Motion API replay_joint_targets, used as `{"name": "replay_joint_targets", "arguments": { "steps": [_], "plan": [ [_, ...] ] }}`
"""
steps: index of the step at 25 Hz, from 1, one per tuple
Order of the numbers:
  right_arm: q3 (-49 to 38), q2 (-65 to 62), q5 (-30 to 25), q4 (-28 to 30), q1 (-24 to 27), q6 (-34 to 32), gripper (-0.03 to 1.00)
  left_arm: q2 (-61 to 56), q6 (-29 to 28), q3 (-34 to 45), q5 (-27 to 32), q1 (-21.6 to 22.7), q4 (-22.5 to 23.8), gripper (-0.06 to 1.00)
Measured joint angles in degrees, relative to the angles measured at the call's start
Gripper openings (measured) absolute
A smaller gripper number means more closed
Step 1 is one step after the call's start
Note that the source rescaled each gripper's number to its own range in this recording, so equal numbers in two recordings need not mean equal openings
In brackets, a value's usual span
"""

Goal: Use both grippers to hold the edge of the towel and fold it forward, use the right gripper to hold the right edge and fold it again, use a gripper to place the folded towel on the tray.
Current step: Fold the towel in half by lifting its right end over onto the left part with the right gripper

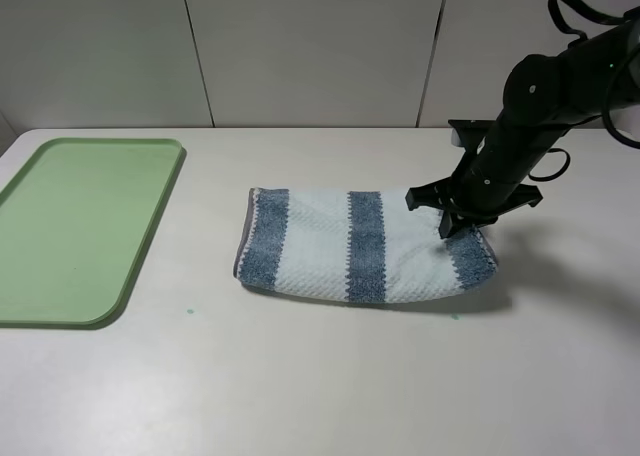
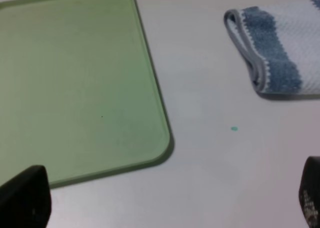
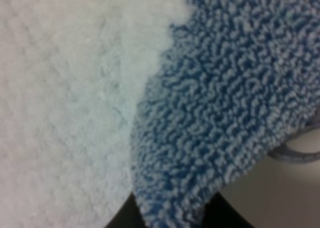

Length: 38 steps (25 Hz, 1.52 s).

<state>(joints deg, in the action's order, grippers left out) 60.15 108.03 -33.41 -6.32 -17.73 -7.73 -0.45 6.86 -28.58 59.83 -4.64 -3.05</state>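
Observation:
The towel (image 1: 365, 246), blue-grey and pale striped, lies folded once in the middle of the table. My right gripper (image 1: 455, 221) is down on its right end. In the right wrist view the cloth (image 3: 210, 113) fills the frame, and a blue fold of it is pinched between my black fingers (image 3: 120, 218) at the gripper (image 3: 172, 213). The grey hem (image 3: 295, 153) loops beside it. My left gripper (image 2: 167, 203) is open and empty; its fingers (image 2: 25, 198) are wide apart above the table near the tray (image 2: 75, 78). The towel's left end (image 2: 280, 48) shows there. The light-green tray (image 1: 80, 226) lies at the far left.
A small green speck (image 1: 189, 310) marks the table between tray and towel; it also shows in the left wrist view (image 2: 234, 129). A white panelled wall (image 1: 320, 46) stands behind the table. The left arm is outside the exterior view.

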Motion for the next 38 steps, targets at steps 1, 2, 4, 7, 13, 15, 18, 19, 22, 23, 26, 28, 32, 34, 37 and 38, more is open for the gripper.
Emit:
{"name": "replay_joint_targets", "arguments": {
  "steps": [1,2,4,7,13,15,18,19,22,23,26,28,32,34,37,38],
  "plan": [
    [0.00,-0.43,-0.67,0.49,0.48,0.00,0.09,0.00,0.00,0.00,0.00,0.00,0.00,1.00],
    [0.00,-0.73,-1.18,1.10,0.98,0.00,0.09,0.00,0.00,0.00,0.00,0.00,0.00,1.00],
    [-0.05,-1.58,-2.43,2.39,1.98,0.00,0.09,0.00,0.00,0.00,0.00,0.00,0.00,1.00],
    [-0.05,-2.95,-4.17,4.39,3.60,0.04,0.09,0.00,0.00,0.00,0.00,0.00,0.00,1.00],
    [-0.05,-4.88,-7.03,7.39,7.09,0.04,0.09,0.00,0.00,0.00,0.00,0.00,0.00,1.00],
    [-0.05,-5.22,-7.86,8.17,8.15,0.07,0.09,0.00,0.00,0.00,0.00,0.00,0.00,1.00],
    [-0.05,-5.51,-8.99,9.55,9.57,0.38,0.09,0.00,0.00,0.00,0.00,0.00,0.00,1.00],
    [-0.05,-5.69,-9.27,9.89,10.00,0.50,0.09,0.00,0.00,0.00,0.00,0.00,0.00,1.00],
    [-0.05,-6.21,-10.10,10.58,11.13,0.69,0.09,0.00,0.00,0.00,0.00,0.00,0.00,1.00],
    [-0.05,-6.29,-10.19,10.77,11.57,0.75,0.09,0.00,0.00,0.00,0.00,0.00,0.00,1.00],
    [-0.05,-6.43,-10.72,11.16,12.51,1.13,0.09,0.00,0.00,0.00,0.00,0.00,0.00,1.00],
    [-0.05,-6.43,-11.12,11.36,12.82,1.27,0.09,0.00,0.00,0.00,0.00,0.00,0.00,1.00],
    [-0.05,-6.46,-11.41,11.36,12.87,1.32,0.09,0.00,0.00,0.00,0.00,0.00,0.00,1.00],
    [-0.05,-6.46,-11.60,11.23,12.76,1.32,0.09,0.00,0.00,0.00,0.00,0.00,0.00,1.00],
    [-0.05,-6.46,-11.81,10.63,12.18,1.38,0.09,0.00,0.00,0.00,0.00,0.00,0.00,1.00],
    [-0.05,-6.52,-11.81,10.51,11.74,1.38,0.09,0.00,0.00,0.00,0.00,0.00,0.00,1.00]
  ]
}}
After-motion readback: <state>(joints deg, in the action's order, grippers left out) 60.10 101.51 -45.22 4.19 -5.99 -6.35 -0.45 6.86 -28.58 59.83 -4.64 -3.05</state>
